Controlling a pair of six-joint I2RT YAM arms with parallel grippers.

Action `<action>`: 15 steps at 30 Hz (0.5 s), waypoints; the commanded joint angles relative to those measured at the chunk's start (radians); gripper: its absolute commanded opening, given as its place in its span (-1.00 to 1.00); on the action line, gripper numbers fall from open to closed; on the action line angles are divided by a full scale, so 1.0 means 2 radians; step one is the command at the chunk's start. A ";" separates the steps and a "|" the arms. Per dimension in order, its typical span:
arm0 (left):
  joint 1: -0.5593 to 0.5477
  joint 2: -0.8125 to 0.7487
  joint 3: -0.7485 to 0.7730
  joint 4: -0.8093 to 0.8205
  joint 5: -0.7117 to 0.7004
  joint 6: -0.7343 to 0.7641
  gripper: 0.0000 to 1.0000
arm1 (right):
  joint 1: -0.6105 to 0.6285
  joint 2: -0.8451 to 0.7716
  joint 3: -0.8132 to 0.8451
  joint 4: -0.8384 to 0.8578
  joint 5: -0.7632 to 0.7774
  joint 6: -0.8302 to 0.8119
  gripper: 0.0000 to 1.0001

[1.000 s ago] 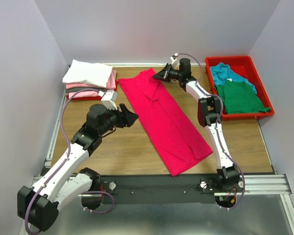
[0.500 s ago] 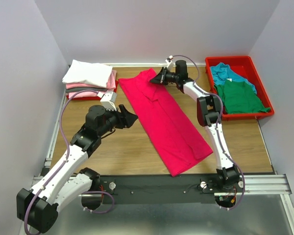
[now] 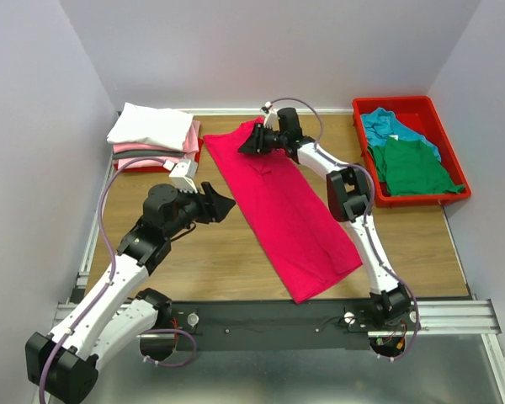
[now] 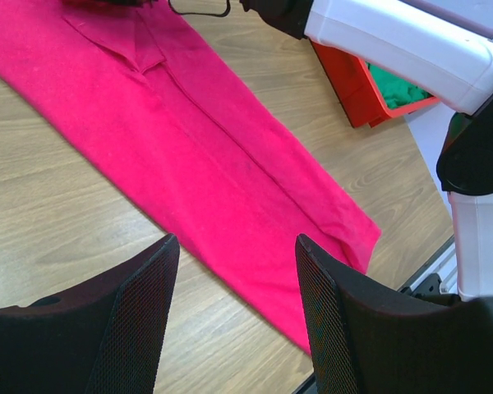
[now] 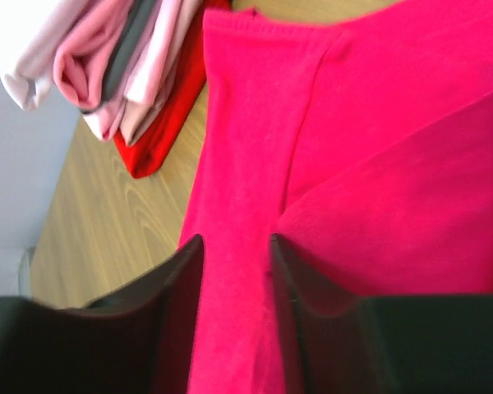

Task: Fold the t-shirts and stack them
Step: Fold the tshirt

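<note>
Crimson-pink t-shirt, brown wood-grain table, teal shirt, green shirt, red tray, white-pink-grey stack.

The crimson-pink t-shirt lies as a long diagonal strip on the surface; the right fingers are over its far end.

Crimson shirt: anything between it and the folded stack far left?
Nothing visible. Only tabletop lies between the crimson shirt and the folded stack. The left claw hovers beside the shirt's left edge, nearer the arm bases than that path.
</note>
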 commanded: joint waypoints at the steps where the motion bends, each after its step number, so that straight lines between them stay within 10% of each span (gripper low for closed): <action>1: -0.001 -0.017 -0.003 -0.020 -0.011 0.006 0.33 | 0.006 -0.033 0.012 -0.040 0.012 -0.046 -0.04; 8: -0.001 -0.031 -0.002 -0.023 -0.014 0.008 0.33 | -0.024 -0.095 0.007 -0.053 -0.145 -0.140 0.21; 15: 0.000 -0.023 -0.015 0.006 -0.001 0.017 0.34 | -0.055 -0.180 -0.069 -0.101 -0.129 -0.218 0.29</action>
